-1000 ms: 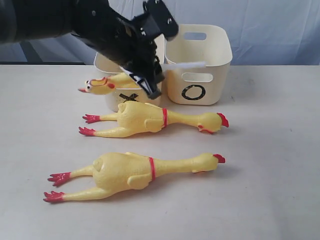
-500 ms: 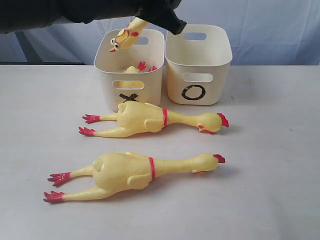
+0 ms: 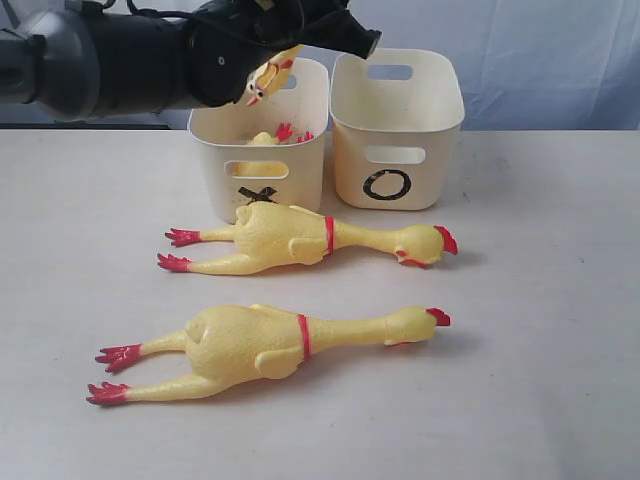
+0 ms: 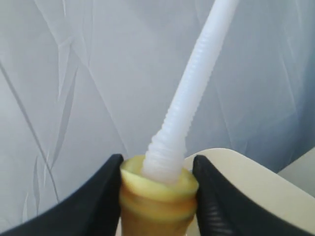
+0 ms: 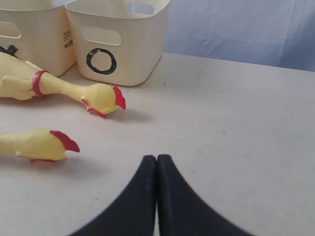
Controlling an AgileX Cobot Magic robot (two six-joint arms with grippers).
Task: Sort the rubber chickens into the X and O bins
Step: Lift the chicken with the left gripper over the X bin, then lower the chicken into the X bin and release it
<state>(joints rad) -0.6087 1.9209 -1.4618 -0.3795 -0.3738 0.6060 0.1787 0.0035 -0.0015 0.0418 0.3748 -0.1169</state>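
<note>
My left gripper (image 4: pixel 157 169) is shut on a small rubber chicken (image 3: pixel 266 76), which hangs head down over the near rim of the X bin (image 3: pixel 215 150). In the left wrist view the jaws press both sides of its yellow body (image 4: pixel 156 196), and a white ribbed tube (image 4: pixel 187 103) sticks out of it. Another small chicken (image 3: pixel 270 138) lies inside the X bin. Two long chickens (image 3: pixel 290 235) (image 3: pixel 250 340) lie on the table in front of the bins. The O bin (image 3: pixel 440 110) stands right of the X bin. My right gripper (image 5: pixel 157 160) is shut and holds nothing, low over the table.
The left arm (image 3: pixel 120 60) reaches in from the upper left above the table. A blue-grey curtain (image 3: pixel 540 60) hangs behind the bins. In the right wrist view the long chickens' heads (image 5: pixel 101 98) (image 5: pixel 34 143) lie to one side of the fingers.
The left gripper has carried the small chicken up from in front of the X bin to above its rim. The long chickens and the right gripper have not moved.
</note>
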